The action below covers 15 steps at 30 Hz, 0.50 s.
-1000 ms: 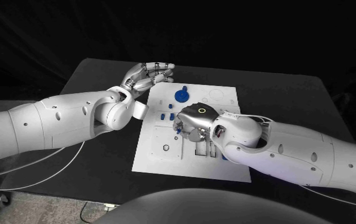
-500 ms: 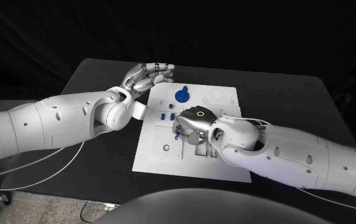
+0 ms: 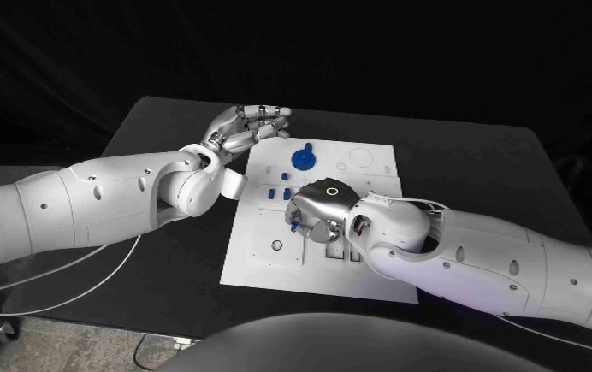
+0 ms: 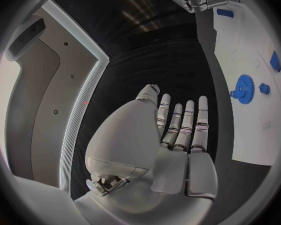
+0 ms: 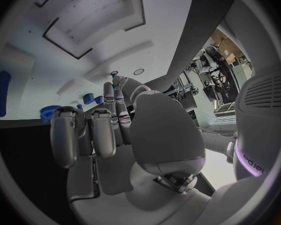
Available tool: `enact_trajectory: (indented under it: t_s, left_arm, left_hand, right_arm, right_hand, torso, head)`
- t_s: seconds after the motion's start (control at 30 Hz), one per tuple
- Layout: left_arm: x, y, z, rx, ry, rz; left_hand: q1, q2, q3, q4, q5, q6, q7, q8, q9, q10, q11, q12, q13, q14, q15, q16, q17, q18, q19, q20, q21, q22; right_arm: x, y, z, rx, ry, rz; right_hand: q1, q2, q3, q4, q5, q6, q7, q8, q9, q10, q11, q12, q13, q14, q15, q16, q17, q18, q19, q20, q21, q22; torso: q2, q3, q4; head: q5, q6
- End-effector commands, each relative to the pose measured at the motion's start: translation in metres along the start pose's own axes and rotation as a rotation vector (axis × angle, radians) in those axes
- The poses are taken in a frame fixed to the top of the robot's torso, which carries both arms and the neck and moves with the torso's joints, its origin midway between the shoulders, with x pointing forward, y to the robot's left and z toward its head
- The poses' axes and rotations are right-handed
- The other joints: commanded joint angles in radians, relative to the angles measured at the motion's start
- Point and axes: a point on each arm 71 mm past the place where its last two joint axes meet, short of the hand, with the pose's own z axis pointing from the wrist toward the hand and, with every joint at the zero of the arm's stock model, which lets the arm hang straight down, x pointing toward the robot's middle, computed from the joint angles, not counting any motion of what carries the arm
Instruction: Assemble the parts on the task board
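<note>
Board (image 3: 265,261) is lying mid-frame on the black table (image 3: 481,167), running from upper centre down toward lower centre. Blue gear (image 3: 301,160) is sitting near the board's upper edge, three small blue parts (image 3: 278,193) just below it, left of centre. Right hand (image 3: 318,209) is hovering over the board's middle, fingers curled down toward the slots; cannot tell if they are holding anything or touching. Right wrist view is showing the fingers (image 5: 109,115) bunched, pointing at small blue pieces (image 5: 89,99) and the gear (image 5: 50,113). Left hand (image 3: 247,126) is hovering off the board's upper-left corner, fingers (image 4: 178,120) straight, side by side, holding nothing.
</note>
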Motion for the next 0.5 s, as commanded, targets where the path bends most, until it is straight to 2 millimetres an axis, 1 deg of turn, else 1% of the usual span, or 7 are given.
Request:
enact_trajectory:
  t_s: [0.03,0.2,0.4,0.5]
  left_arm:
    - [0.0021,-0.0005,0.0007,0.003,0.015,-0.015]
    - [0.0019,-0.0002,0.0009,0.002,0.016,-0.015]
    - [0.0016,0.0003,0.0010,-0.003,0.015,-0.016]
    - [0.0011,0.0006,0.0009,-0.005,0.014,-0.017]
  left_hand:
    - [0.007,0.000,-0.007,0.001,0.005,-0.002,0.004,0.003,-0.001,0.001,0.005,0.004,-0.001,-0.003,0.005,0.004,-0.001,0.009,0.005,-0.001,-0.006,-0.002]
    - [0.007,0.000,-0.007,0.001,0.005,-0.002,0.004,0.003,-0.001,0.001,0.005,0.004,-0.001,-0.003,0.005,0.004,-0.001,0.009,0.005,-0.001,-0.006,-0.002]
    - [0.008,0.001,-0.008,0.001,0.005,-0.004,0.005,0.003,-0.002,0.000,0.006,0.004,-0.003,-0.003,0.007,0.004,-0.002,0.009,0.004,-0.001,-0.006,-0.002]
    - [0.008,0.001,-0.008,0.001,0.005,-0.004,0.005,0.003,-0.002,0.000,0.006,0.004,-0.003,-0.003,0.007,0.004,-0.002,0.009,0.004,-0.001,-0.007,-0.002]
  right_arm:
    - [0.0016,0.0011,-0.0004,-0.001,0.017,-0.008]
    - [0.0019,0.0013,-0.0006,-0.001,0.021,-0.009]
    - [0.0023,0.0011,-0.0012,0.000,0.023,-0.009]
    - [0.0024,0.0007,-0.0012,0.002,0.023,-0.010]
  right_hand:
    - [0.004,-0.007,-0.004,0.001,-0.003,0.002,0.001,0.006,0.001,0.005,0.003,-0.004,-0.001,0.032,0.000,-0.004,0.092,0.006,0.000,-0.001,-0.007,0.205]
    - [0.006,-0.008,-0.003,0.000,-0.001,0.002,0.001,0.006,0.001,0.006,0.002,-0.005,-0.002,0.031,0.000,-0.006,0.089,0.006,-0.002,-0.001,-0.010,0.204]
    - [0.007,-0.008,-0.003,-0.001,0.000,0.003,0.001,0.006,0.001,0.007,0.002,-0.005,-0.003,0.030,0.000,-0.007,0.088,0.007,-0.002,-0.001,-0.011,0.204]
    - [0.008,-0.008,-0.002,-0.001,0.001,0.003,0.001,0.006,0.001,0.008,0.002,-0.005,-0.003,0.030,0.000,-0.007,0.088,0.007,-0.003,0.000,-0.012,0.203]
  torso:
    - [-0.001,-0.0001,-0.0001]
    - [-0.001,0.0007,0.0002]
    - [-0.001,0.0002,-0.0002]
    - [-0.001,0.0004,-0.0004]
  head:
    - [-0.001,0.000]
    - [-0.001,0.000]
    - [0.000,0.000]
    - [-0.001,0.000]
